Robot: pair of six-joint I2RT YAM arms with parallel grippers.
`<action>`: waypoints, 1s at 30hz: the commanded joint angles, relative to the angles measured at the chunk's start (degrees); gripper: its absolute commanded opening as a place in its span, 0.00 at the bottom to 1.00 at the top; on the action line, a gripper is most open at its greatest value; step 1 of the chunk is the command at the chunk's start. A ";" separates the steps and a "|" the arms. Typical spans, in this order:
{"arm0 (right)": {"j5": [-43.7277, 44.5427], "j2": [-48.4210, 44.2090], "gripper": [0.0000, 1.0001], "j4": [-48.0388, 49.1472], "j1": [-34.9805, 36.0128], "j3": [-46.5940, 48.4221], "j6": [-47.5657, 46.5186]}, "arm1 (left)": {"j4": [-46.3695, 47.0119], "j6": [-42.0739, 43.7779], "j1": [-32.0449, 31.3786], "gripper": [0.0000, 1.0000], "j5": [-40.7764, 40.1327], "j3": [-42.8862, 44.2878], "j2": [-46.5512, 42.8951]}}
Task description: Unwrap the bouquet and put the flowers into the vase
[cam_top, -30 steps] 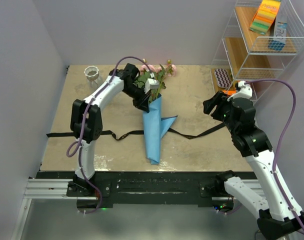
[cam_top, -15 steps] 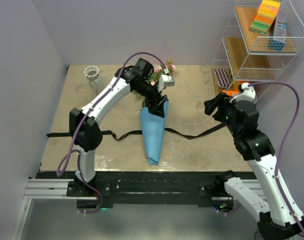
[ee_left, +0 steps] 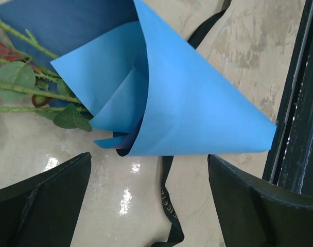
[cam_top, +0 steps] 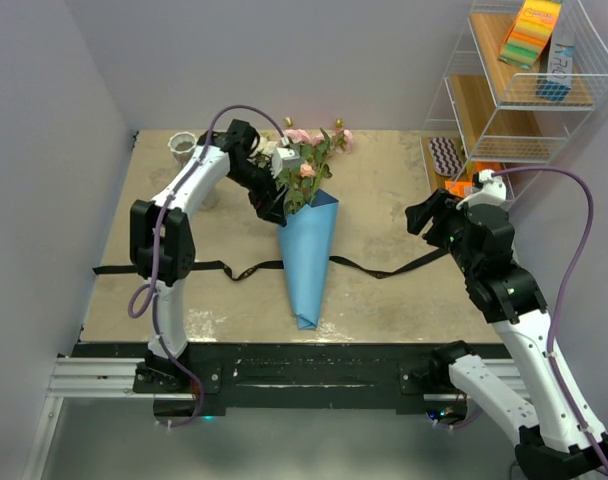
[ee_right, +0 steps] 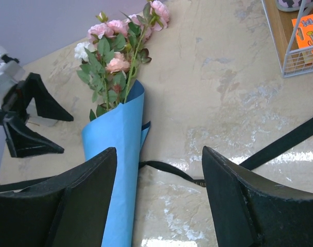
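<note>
The bouquet lies mid-table as a blue paper cone (cam_top: 306, 255), its tip toward me, with pink, peach and white flowers (cam_top: 309, 160) sticking out of the far mouth. A loose black ribbon (cam_top: 239, 270) runs under the cone and trails across the table on both sides. My left gripper (cam_top: 269, 203) is open just left of the cone's mouth, touching nothing. Its wrist view shows the cone (ee_left: 187, 103), green stems (ee_left: 22, 90) and ribbon (ee_left: 169, 206). My right gripper (cam_top: 424, 215) hangs open to the right, facing the cone (ee_right: 118, 154). The whitish vase (cam_top: 184, 148) stands at the far left, partly behind the left arm.
A white wire shelf (cam_top: 504, 100) stands at the back right, holding sponges (cam_top: 534, 30) and a small box. An orange packet (cam_top: 466, 185) and a striped item (cam_top: 446, 155) lie at its foot. Walls close off the left side and the back.
My left gripper opened and let go of the paper, then drew back left from the cone's mouth. The side flap of paper has folded back into the cone. The right arm barely moved.
</note>
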 commanded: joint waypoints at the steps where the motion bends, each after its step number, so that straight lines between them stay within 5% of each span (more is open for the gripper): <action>1: -0.68 -0.66 0.70 2.66 0.33 -0.13 0.33 | -2.29 5.19 -0.48 0.99 3.15 0.68 3.49; 15: -1.03 0.39 0.70 2.83 0.33 0.31 0.42 | -6.06 12.75 -1.00 0.92 8.34 0.06 7.88; 18: -1.03 0.83 0.70 2.75 0.24 0.84 0.42 | -7.99 14.95 -1.27 0.84 9.22 0.41 8.50; 24: -0.85 1.10 0.71 2.39 0.24 1.81 0.42 | -11.16 17.33 -1.71 0.48 8.43 0.85 6.75; 30: -1.29 1.45 0.71 2.75 0.24 1.81 0.77 | -11.25 14.61 -2.76 0.35 6.67 2.08 3.67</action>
